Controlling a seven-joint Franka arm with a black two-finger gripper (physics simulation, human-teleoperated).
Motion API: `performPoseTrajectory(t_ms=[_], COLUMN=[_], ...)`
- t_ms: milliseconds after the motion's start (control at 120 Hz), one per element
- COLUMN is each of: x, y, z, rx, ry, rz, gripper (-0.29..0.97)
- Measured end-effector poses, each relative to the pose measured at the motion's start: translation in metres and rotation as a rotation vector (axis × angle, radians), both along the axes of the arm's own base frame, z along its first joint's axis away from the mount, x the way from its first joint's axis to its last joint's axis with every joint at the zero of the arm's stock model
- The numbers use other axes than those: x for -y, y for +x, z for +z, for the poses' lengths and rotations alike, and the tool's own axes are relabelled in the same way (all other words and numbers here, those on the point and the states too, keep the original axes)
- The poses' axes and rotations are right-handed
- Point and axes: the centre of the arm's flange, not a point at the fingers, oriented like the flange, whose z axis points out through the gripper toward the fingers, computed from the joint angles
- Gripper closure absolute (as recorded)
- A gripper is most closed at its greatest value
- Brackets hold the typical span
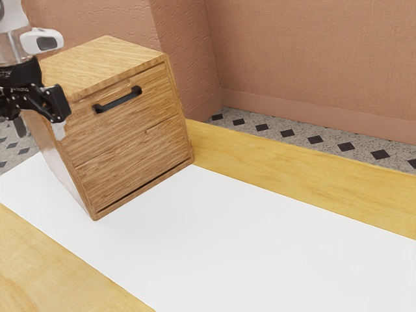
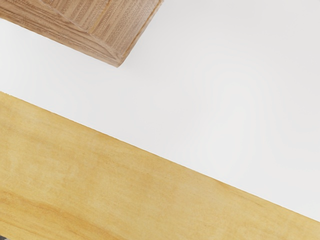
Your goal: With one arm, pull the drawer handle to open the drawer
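A wooden cabinet (image 1: 120, 133) stands tilted on the white mat at the exterior view's left. Its top drawer front (image 1: 127, 110) lies flush with the cabinet face and carries a black bar handle (image 1: 117, 99). My gripper (image 1: 40, 125) hangs at the cabinet's left side, to the left of the handle and apart from it. The fingers stand apart and hold nothing. In the wrist view a lower corner of the cabinet (image 2: 100, 25) lies over the mat beneath my hand.
The white mat (image 1: 227, 240) covers the middle of a wooden table (image 1: 312, 175), with bare wood strips (image 2: 100, 190) along both long sides. Pink walls and a tiled floor (image 1: 325, 138) lie behind the table. A lower drawer front (image 1: 140, 153) sits under the top one.
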Motion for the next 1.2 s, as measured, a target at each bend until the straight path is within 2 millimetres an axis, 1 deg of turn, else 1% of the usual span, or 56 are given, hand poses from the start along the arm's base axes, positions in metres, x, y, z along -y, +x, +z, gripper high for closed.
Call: performPoseTrajectory(t_ms=[42,83,125,175,233,275,317,400,458,517,575,625,692,800,850,892,925,967,1000,1017,1033,1058,1083,1100,1117,1133,1150,1175,1200], x=[-0.01,-0.011,-0.003,0.019,0.059,0.093,0.131,0.208,0.256,0.296,0.328,0.347,0.363,0.382,0.387,0.385,0.377,0.359,0.336,0.317,0.287,0.227,0.166,0.132,0.106,0.086,0.073,0.06,0.053], y=[0.0,0.003,0.01,0.021,0.038,0.049,0.056,0.058,0.057,0.056,0.054,0.055,0.061,0.064,0.064,0.065,0.067,0.072,0.085,0.097,0.109,0.124,0.131,0.135,0.138,0.14,0.141,0.142,0.141], z=[0.004,0.007,0.01,0.013,0.014,0.015,0.016,0.013,0.011,0.007,0.0,-0.001,-0.003,-0.003,0.007,0.011,0.012,0.015,0.017,0.018,0.019,0.02,0.016,0.013,0.01,0.006,0.002,-0.002,-0.005], rx=[0.031,0.057,0.079,0.099,0.124,0.141,0.152,0.129,0.134,0.142,0.152,0.178,0.218,0.263,0.289,0.298,0.296,0.287,0.277,0.274,0.269,0.258,0.243,0.233,0.225,0.217,0.208,0.195,0.185], ry=[0.03,0.052,0.069,0.078,0.081,0.075,0.068,0.047,0.042,0.041,0.03,0.026,0.027,0.027,0.026,0.023,0.02,0.02,0.026,0.034,0.044,0.058,0.067,0.071,0.073,0.073,0.072,0.068,0.065], rz=[0.016,0.011,-0.014,-0.065,-0.152,-0.225,-0.298,-0.453,-0.586,-0.724,-0.844,-0.925,-1.005,-1.054,-1.055,-1.045,-1.025,-0.98,-0.922,-0.878,-0.818,-0.704,-0.596,-0.54,-0.498,-0.468,-0.447,-0.428,-0.418], gripper=[0.0,0.0,0.0,0.0,0.0,0.0,0.0,0.0,0.0,0.0,0.0,0.0,0.0,0.0,0.0,0.0,0.0,0.0,0.0,0.01,0.01,0.01,0.01,0.01,0.0,0.0,0.0,0.0,0.0])
